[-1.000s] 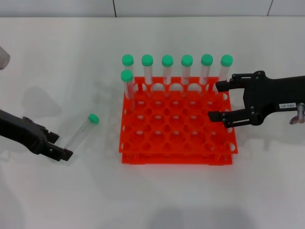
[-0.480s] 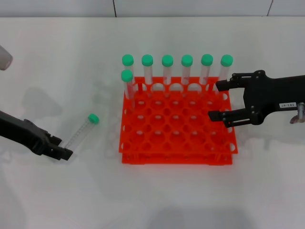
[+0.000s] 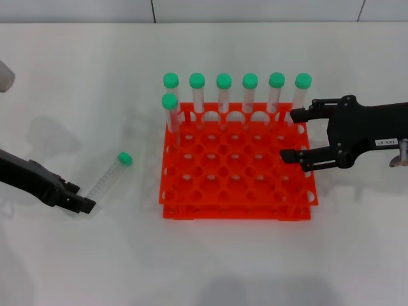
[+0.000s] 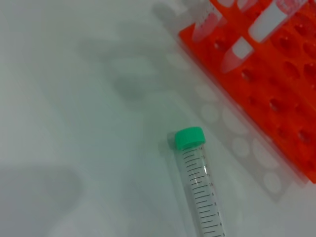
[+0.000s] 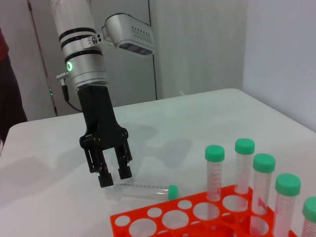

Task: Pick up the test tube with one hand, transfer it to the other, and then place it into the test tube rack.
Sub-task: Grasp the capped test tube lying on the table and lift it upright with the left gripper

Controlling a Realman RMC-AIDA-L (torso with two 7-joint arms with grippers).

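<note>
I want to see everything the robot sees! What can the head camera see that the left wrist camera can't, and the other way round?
Only the head view shows the left gripper near the tapered tip of the lying test tube, the right gripper with jaws open over the rack's right edge, and all seven standing tubes. Only the left wrist view shows the lying tube's printed marks close up. Both show that tube, the orange test tube rack and the white table.

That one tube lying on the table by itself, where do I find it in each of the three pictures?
Head view: the test tube lies left of the test tube rack.
Left wrist view: low in the middle, cap up.
Right wrist view: behind the rack, by the left gripper.
Shared landmark: the orange-red rack.
</note>
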